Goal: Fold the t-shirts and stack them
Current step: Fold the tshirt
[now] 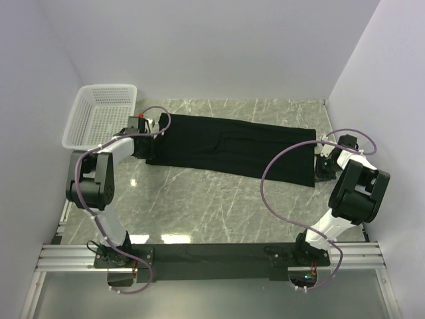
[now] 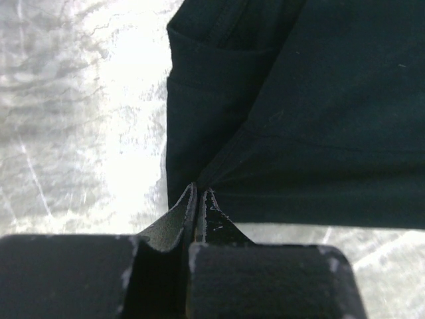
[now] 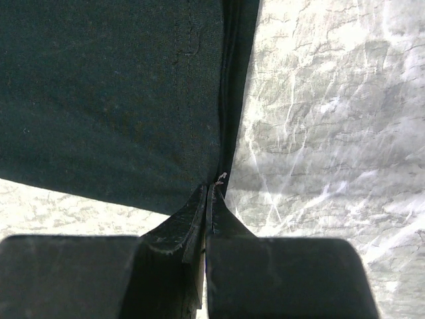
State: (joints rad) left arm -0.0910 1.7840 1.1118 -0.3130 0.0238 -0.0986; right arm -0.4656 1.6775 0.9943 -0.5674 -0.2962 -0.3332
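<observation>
A black t-shirt (image 1: pixel 232 147) lies folded lengthwise into a long strip across the far part of the marble table (image 1: pixel 199 199). Its logo is hidden. My left gripper (image 1: pixel 150 141) is shut on the shirt's left end; in the left wrist view the jaws (image 2: pixel 199 193) pinch a corner of the black cloth (image 2: pixel 299 119). My right gripper (image 1: pixel 319 159) is shut on the shirt's right end; in the right wrist view the jaws (image 3: pixel 209 189) pinch the folded edge of the cloth (image 3: pixel 113 100). The strip is stretched between both grippers.
A white mesh basket (image 1: pixel 99 116) stands at the far left, just beyond my left gripper. White walls enclose the table on the left, back and right. Bare marble lies between the shirt and the arm bases.
</observation>
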